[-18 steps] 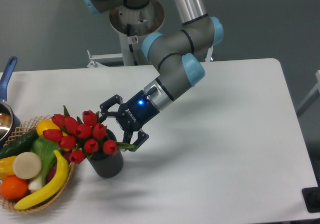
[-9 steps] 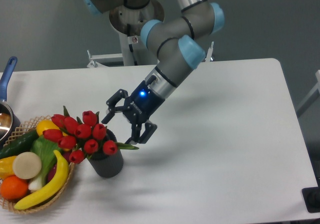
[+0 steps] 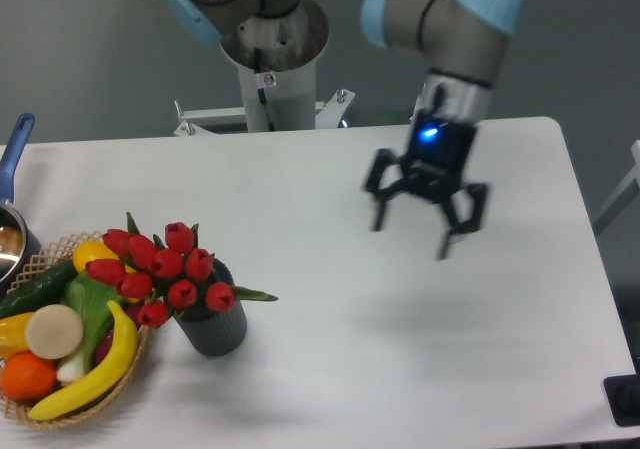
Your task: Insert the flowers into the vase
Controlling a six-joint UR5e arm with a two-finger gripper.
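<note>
The flowers [image 3: 162, 269], a bunch of red tulip buds with green stems and leaves, stand in the vase [image 3: 215, 327], a short dark grey ribbed cylinder at the front left of the table. The buds lean left over the basket's edge, and one leaf sticks out to the right. My gripper [image 3: 412, 237] hangs in the air far to the right of the vase, above the table's middle right. It points down, its fingers spread open with nothing between them, slightly blurred by motion.
A wicker basket [image 3: 40, 410] with a banana [image 3: 95, 371], an orange, a cucumber and other produce sits at the left edge, close to the vase. A steel pot with a blue handle [image 3: 14, 145] is at the far left. The robot's base [image 3: 272, 64] stands behind the table.
My gripper has left the flowers and swung up and far to the right, turning to point downward. The flowers and vase have stayed as they were.
</note>
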